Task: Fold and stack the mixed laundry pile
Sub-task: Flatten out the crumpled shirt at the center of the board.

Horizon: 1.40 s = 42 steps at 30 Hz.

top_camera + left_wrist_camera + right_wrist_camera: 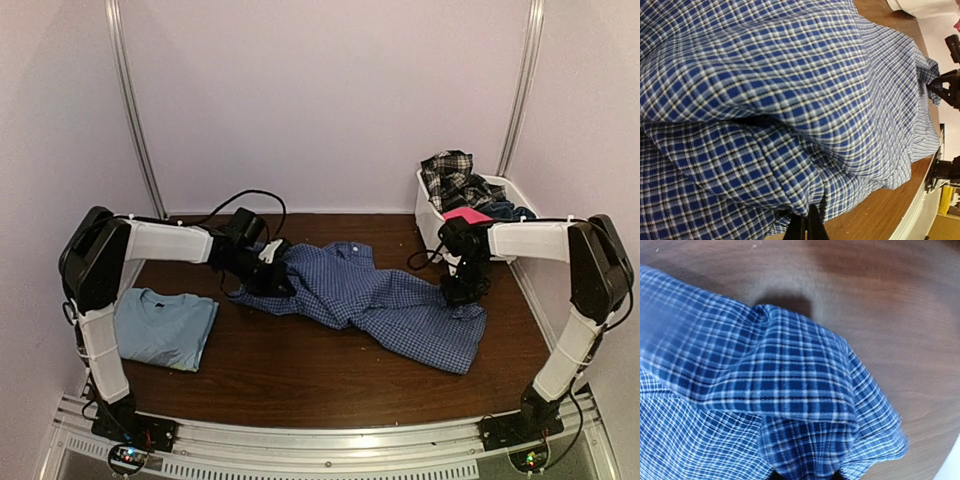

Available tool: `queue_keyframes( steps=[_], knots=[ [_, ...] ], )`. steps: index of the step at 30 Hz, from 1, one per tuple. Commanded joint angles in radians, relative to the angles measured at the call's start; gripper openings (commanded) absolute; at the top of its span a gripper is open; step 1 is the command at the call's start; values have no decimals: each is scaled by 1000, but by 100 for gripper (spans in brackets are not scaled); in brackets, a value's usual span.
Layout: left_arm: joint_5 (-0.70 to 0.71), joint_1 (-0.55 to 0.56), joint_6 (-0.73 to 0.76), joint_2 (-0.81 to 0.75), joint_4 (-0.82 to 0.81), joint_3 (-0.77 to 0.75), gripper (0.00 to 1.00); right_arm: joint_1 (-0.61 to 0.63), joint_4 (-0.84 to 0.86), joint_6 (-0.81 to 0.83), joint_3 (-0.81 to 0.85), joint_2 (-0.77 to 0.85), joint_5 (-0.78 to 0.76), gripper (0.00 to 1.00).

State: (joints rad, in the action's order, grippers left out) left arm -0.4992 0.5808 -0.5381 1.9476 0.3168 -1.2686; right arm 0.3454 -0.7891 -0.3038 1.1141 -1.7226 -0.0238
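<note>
The blue small-check button shirt (380, 300) lies spread and rumpled across the middle of the brown table (300, 375). My left gripper (272, 278) is at the shirt's left edge. In the left wrist view its dark fingers (807, 227) are pressed together on a fold of the shirt (790, 100). My right gripper (462, 292) is over the shirt's right part. In the right wrist view the shirt (790, 380) bunches in pleats into that gripper (805, 476), whose tips barely show at the bottom edge. A folded light blue T-shirt (165, 328) lies at the table's left.
A white plastic basket (432, 215) stands at the back right, holding a black-white plaid piece (450, 175), a hot pink piece (467, 213) and a dark navy piece (510, 210). Bare wood runs along the front edge. Black cables loop behind the left arm.
</note>
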Motion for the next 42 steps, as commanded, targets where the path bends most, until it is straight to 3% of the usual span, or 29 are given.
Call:
queue_keyframes(
  steps=[1, 14, 19, 23, 27, 29, 30, 31, 34, 36, 38, 40, 42],
  knots=[
    [-35, -16, 28, -103, 0, -46, 0, -26, -40, 30, 45, 34, -87, 0],
    [-139, -145, 39, -466, 62, -154, 0, -43, -346, 98, 376, 310, -131, 0],
    [-159, -167, 100, -516, 168, -206, 0, -69, -426, 107, 515, 372, -195, 0],
    [-246, -167, 163, -564, 249, -107, 0, -82, -425, 120, 604, 385, -169, 0],
    [-365, -167, 112, -653, 174, 34, 0, -82, -386, 131, 635, 396, -58, 0],
    [-291, -167, 64, -675, 110, 79, 0, -82, -361, 127, 616, 398, -8, 0],
    [-189, -167, 72, -667, 133, 71, 0, -82, -348, 129, 600, 391, 18, 0],
    [-87, -168, 92, -636, 173, 44, 2, -82, -338, 127, 584, 379, 37, 0],
    [134, -213, 119, -479, 250, -53, 23, -82, -290, 101, 557, 347, 103, 0],
    [130, -271, 114, -378, 235, -95, 41, -82, -264, 85, 558, 326, 134, 0],
    [198, -295, 138, -324, 273, -134, 50, -82, -257, 77, 567, 301, 154, 0],
    [180, -293, 190, -350, 268, -102, 60, -82, -257, 70, 573, 286, 180, 0],
    [50, -276, 242, -466, 214, 4, 63, -82, -253, 58, 569, 284, 198, 0]
  ],
)
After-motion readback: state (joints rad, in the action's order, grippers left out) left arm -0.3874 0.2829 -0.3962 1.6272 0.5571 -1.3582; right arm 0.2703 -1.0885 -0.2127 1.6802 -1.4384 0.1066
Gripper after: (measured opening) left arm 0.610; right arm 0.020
